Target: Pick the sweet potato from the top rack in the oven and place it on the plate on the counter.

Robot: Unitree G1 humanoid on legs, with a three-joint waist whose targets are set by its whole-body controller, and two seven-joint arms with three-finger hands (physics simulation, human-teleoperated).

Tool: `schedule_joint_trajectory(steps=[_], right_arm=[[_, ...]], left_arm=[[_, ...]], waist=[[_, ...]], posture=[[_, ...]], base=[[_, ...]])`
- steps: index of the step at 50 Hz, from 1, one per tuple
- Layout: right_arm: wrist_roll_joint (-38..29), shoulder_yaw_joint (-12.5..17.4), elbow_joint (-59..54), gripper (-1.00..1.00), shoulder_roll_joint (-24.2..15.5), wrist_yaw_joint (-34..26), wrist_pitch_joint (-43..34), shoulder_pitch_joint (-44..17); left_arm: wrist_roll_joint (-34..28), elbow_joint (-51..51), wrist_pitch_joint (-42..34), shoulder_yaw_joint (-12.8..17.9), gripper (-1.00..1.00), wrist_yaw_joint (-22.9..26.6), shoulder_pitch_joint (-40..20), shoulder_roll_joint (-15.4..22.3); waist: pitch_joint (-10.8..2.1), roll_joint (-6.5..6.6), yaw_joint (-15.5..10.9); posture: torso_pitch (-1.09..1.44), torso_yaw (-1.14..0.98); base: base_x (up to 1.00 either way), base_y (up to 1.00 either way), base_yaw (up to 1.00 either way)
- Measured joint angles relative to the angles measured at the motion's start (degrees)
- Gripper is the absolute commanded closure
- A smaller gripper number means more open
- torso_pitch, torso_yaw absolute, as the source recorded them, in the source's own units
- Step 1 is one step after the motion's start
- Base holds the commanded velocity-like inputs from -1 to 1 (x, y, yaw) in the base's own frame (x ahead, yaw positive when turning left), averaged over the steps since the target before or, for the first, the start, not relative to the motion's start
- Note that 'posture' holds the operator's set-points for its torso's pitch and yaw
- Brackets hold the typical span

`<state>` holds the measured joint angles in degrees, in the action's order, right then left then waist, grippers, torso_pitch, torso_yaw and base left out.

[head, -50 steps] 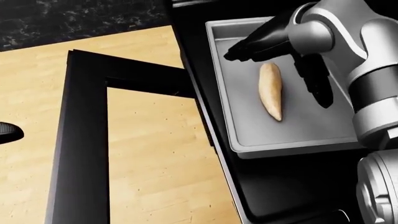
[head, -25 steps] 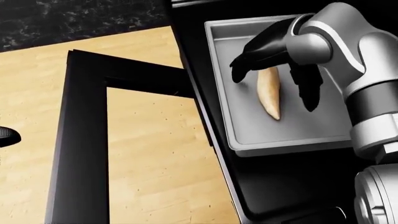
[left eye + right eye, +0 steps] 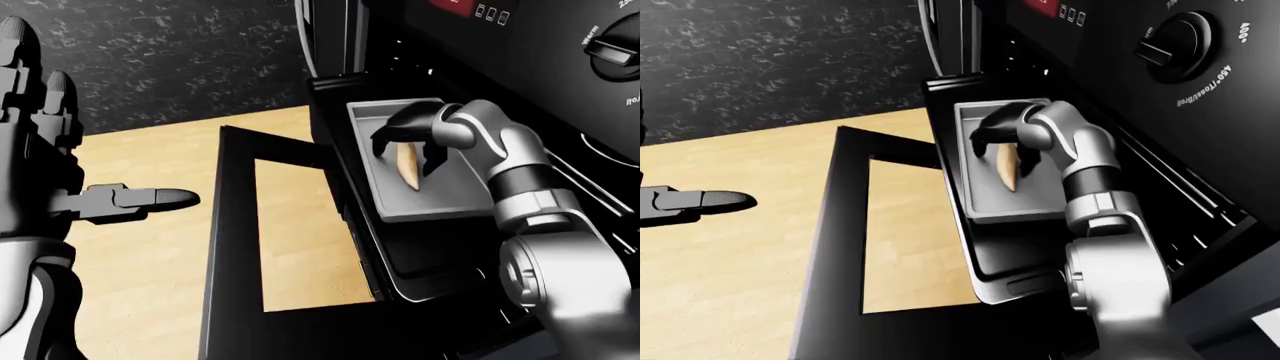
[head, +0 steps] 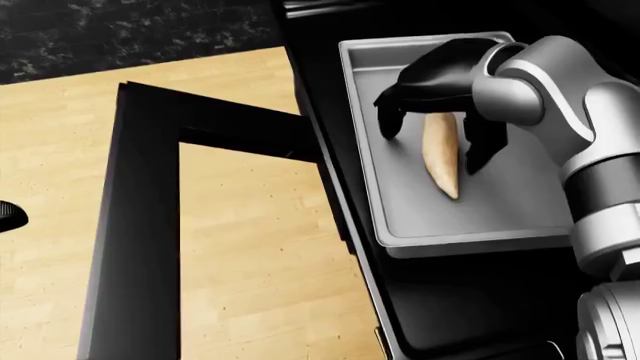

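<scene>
The sweet potato (image 4: 441,152) lies in the gray baking tray (image 4: 480,217), upper right of the head view. My right hand (image 4: 435,112) arches over its top end, fingers spread on both sides, not squeezing yet. If I close too near the tip, I think it could slip out and roll. My left hand (image 3: 40,172) is open at the left edge, holding nothing.

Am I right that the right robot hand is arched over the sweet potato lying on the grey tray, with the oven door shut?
Not quite: the oven door is open, swung down, as the left-eye view shows. The rest holds: the right robot hand arches over the sweet potato, which lies on the grey tray.
</scene>
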<state>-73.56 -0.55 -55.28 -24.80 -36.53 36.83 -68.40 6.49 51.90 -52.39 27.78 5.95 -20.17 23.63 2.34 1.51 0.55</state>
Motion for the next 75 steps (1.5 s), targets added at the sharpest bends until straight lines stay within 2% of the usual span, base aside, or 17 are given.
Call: schedule_joint_trajectory(steps=[6,8,11,16,19,26,28,29,30,39,50,59,64,69,71,75], right_arm=[[0.94,-0.03,-2.7,-0.23,-0.9,3.87,-0.12,0.38],[1.06,-0.06,-2.74,-0.04,-1.03,4.78,-0.28,0.63],[1.31,0.09,-1.79,0.02,-1.16,5.8,-0.93,1.31],[1.41,-0.01,-1.04,0.04,-1.54,6.19,-1.31,1.79],[1.3,0.0,-1.05,0.22,-1.69,6.2,-1.4,1.73],[1.37,0.1,-1.25,0.33,-1.78,6.28,-1.45,1.58],[1.41,0.07,-1.42,0.53,-1.8,6.46,-1.48,1.54],[1.37,0.0,-1.51,0.82,-1.85,6.73,-1.49,1.54],[1.29,-0.05,-1.58,1.0,-1.91,7.05,-1.49,1.58],[-1.73,-1.25,-3.71,1.0,-2.97,7.93,1.04,0.39],[-2.91,-0.33,-2.47,1.0,-4.5,5.45,3.45,-1.93],[-1.34,0.44,-2.5,1.0,-3.8,5.5,3.3,-3.68],[5.04,2.47,0.94,1.0,-1.71,1.11,0.93,-4.2],[13.57,3.25,9.15,1.0,0.81,-4.94,-5.0,-4.66],[16.22,3.02,12.35,1.0,1.05,-6.65,-7.17,-5.11],[21.97,4.54,18.76,1.0,2.84,-9.98,-13.02,-5.29]], left_arm=[[-0.16,-0.25,-0.24,-0.51,-1.0,-0.27,-0.43,0.23],[-0.26,-0.49,-0.16,-0.63,-1.0,-0.28,-0.41,0.18],[-0.2,-0.29,-0.34,-0.41,-1.0,-0.09,-0.32,0.25],[-0.32,0.11,-0.47,-0.1,-1.0,-0.19,-0.24,0.26],[-0.32,0.11,-0.5,-0.13,-1.0,-0.14,-0.24,0.24],[-0.19,0.24,-0.59,0.21,-1.0,0.05,-0.01,0.27],[-0.17,0.06,-0.46,0.24,-1.0,0.08,0.0,0.25],[-0.19,-0.05,-0.35,0.2,-1.0,0.07,0.04,0.24],[-0.21,-0.12,-0.25,0.17,-1.0,0.07,0.1,0.22],[-0.22,0.1,-0.03,0.74,-1.0,0.08,0.53,0.19],[-0.38,-0.55,0.06,-0.17,-1.0,-0.09,-0.13,0.32],[-0.61,-0.2,-0.69,-0.65,-1.0,-0.19,-0.97,0.63],[-0.79,-0.85,-0.18,-0.72,-1.0,-0.05,-0.54,0.36],[-0.7,-1.17,0.69,-0.59,-1.0,0.37,0.13,-0.17],[-0.68,-1.13,1.12,-0.43,-1.0,0.48,0.63,-0.31],[-1.03,-1.08,1.17,-0.3,-1.0,0.27,0.81,-0.39]], waist=[[-0.12,-0.06,-0.13],[-0.09,-0.1,-0.19],[-0.03,-0.17,-0.37],[-0.12,-0.26,-0.55],[-0.15,-0.28,-0.58],[-0.13,-0.23,-0.5],[-0.1,-0.21,-0.48],[-0.07,-0.2,-0.5],[-0.05,-0.2,-0.53],[0.68,0.05,-0.25],[1.22,0.32,0.17],[1.76,0.64,0.15],[2.24,1.11,0.24],[2.31,1.24,0.25],[2.12,1.14,0.23],[1.42,0.56,0.48]], posture=[[0.0,0.0],[0.0,0.0],[0.0,0.0],[0.0,0.0],[0.0,0.0],[0.0,0.0],[0.0,0.0],[0.0,0.0],[0.0,0.0],[0.0,0.0],[0.0,0.0],[0.0,0.0],[0.0,0.0],[0.0,0.0],[0.0,0.0],[0.0,0.0]], base=[[0.0,0.0,0.0],[0.0,0.0,0.0],[0.0,0.0,0.0],[0.0,0.0,0.0],[0.0,0.0,0.0],[0.0,0.0,0.0],[0.0,0.0,0.0],[0.0,0.0,0.0],[0.0,0.0,0.0],[0.0,0.0,0.0],[0.0,0.0,0.0],[0.0,0.0,0.0],[0.0,0.0,0.0],[0.0,0.0,0.0],[0.0,0.0,0.0],[0.0,0.0,0.0]])
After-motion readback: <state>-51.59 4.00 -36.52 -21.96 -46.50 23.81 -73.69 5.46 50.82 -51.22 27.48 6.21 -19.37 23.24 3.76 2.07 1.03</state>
